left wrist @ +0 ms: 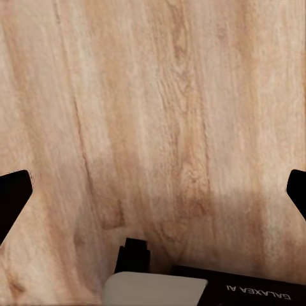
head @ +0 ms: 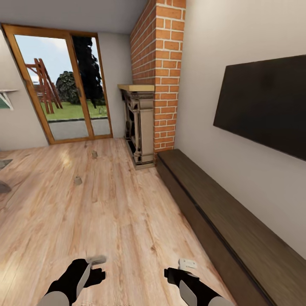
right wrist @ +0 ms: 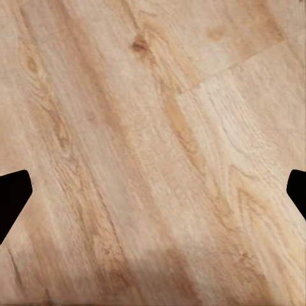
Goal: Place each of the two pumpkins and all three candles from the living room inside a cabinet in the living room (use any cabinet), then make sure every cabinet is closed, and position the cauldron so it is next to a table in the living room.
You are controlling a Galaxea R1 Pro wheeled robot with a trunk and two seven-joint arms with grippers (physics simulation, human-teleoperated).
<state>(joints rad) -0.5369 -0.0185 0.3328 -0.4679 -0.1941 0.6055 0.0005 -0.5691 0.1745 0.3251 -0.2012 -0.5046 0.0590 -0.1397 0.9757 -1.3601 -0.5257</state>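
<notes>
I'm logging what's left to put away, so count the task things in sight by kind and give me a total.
Candles: 2 (one, another, both on the floor)
Cabinet: 1
Total: 3

Pale wood-grain floor (head: 119, 221), faintly glossy; dark matt wooden cabinet (head: 238, 229); rough red brick chimney (head: 159, 63)

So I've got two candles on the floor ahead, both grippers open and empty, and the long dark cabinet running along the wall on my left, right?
Not quite: the head view shows the cabinet along the wall on your right, under the TV. The rest holds: two candles on the floor, and the left gripper and right gripper open and empty.
</notes>
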